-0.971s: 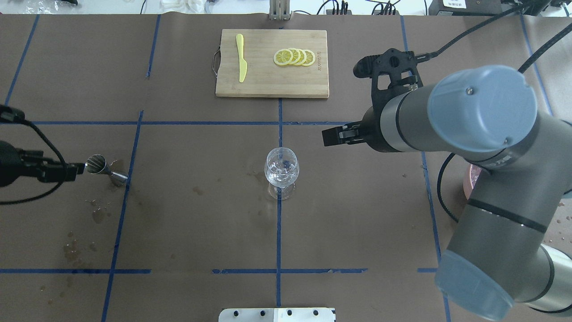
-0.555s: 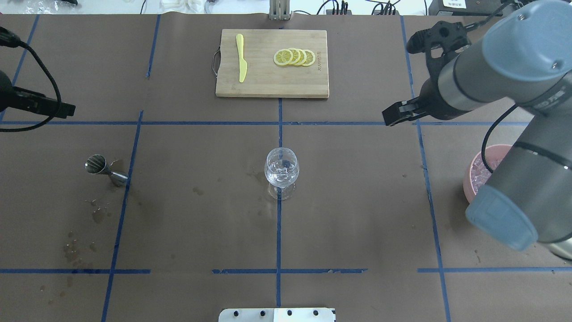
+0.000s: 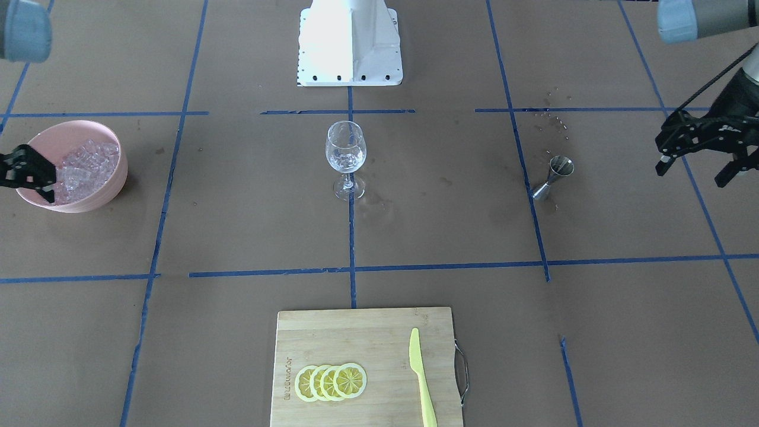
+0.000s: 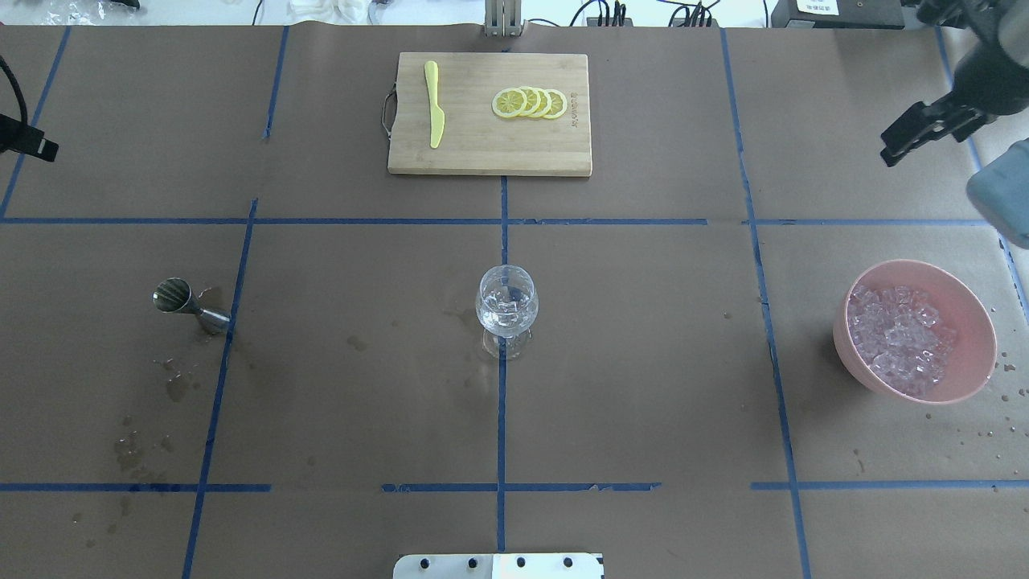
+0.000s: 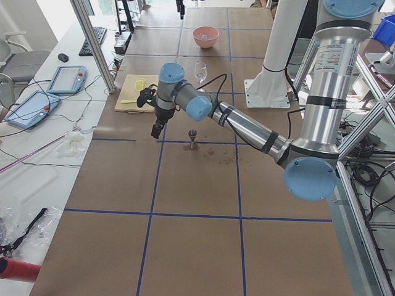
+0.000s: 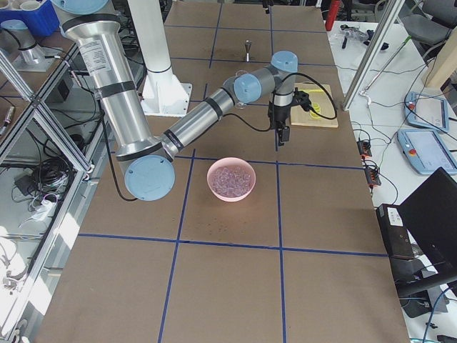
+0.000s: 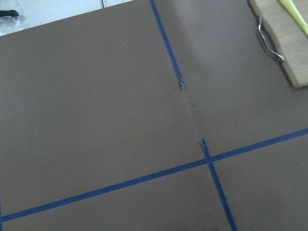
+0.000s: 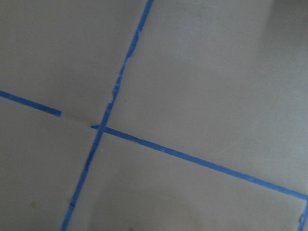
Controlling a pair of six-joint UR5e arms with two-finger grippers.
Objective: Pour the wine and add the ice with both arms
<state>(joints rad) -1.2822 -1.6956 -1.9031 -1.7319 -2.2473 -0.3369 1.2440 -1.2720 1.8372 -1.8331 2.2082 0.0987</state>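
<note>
A clear stemmed glass (image 4: 506, 310) stands at the table's middle with a few ice cubes and clear liquid in it. A heap of ice (image 4: 896, 338) fills a pink bowl (image 4: 969, 301) at the right. A steel jigger (image 4: 189, 304) stands alone at the left. My left gripper (image 3: 692, 175) is open and empty, raised behind the jigger near the left table edge. My right gripper (image 4: 891, 151) hangs high at the far right, beyond the bowl, and looks open and empty. My right wrist view shows only brown table paper and blue tape; the left also shows a corner of the cutting board. No wine bottle is in view.
A wooden cutting board (image 4: 490, 153) lies at the far middle with lemon slices (image 4: 530, 103) and a yellow knife (image 4: 434, 104). The white pedestal (image 3: 350, 41) stands at my base. Wet spots mark the paper near the jigger.
My left gripper has left the jigger and drawn back to the far left edge. My right arm has swung from beside the glass to the far right, uncovering the pink bowl.
</note>
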